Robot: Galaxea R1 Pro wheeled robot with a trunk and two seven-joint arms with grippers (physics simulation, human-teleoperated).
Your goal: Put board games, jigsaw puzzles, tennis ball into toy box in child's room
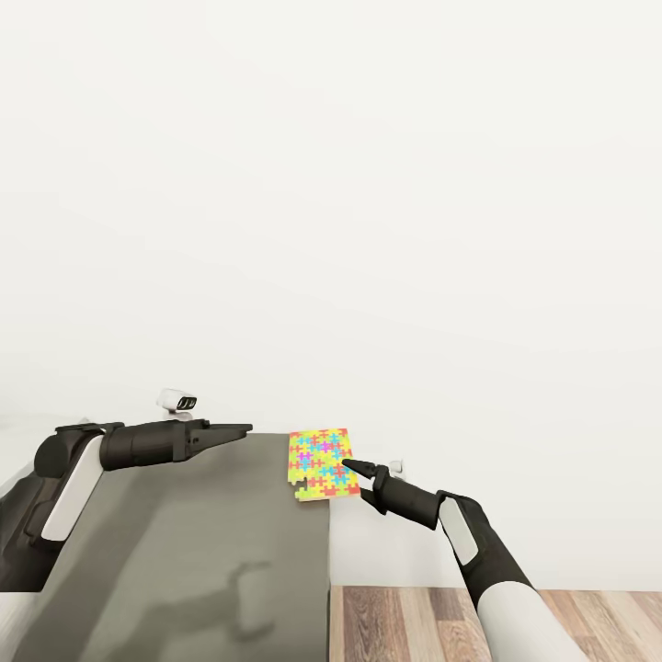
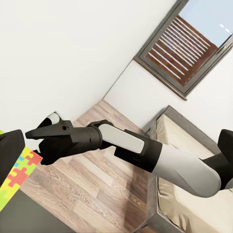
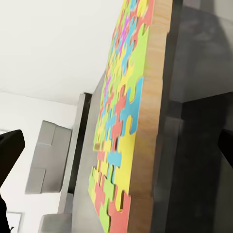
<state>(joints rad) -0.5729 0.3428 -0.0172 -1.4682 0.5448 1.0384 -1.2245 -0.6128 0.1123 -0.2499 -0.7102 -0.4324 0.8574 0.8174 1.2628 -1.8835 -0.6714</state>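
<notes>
Here a puzzle (image 1: 321, 463) lies flat at the dark surface's (image 1: 211, 552) right edge, long axis running up-frame. The right claw (image 1: 353, 464) sits spread at its edge; I cannot tell the left claw's (image 1: 241, 428) gap. The left wrist view adds the bed (image 2: 187, 141).

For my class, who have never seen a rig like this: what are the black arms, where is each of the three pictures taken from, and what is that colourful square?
This is a simulated robot with two arms. The head view looks forward and down from its head: the left hand hovers above a dark grey cabinet top, and the right hand reaches toward a jigsaw puzzle lying at the top's far corner, by the white wall. The other two pictures come from cameras near each hand. The left wrist view looks across at the right hand, the wood floor and a bed. The right wrist view shows the puzzle close up. Nothing is held yet.
</notes>
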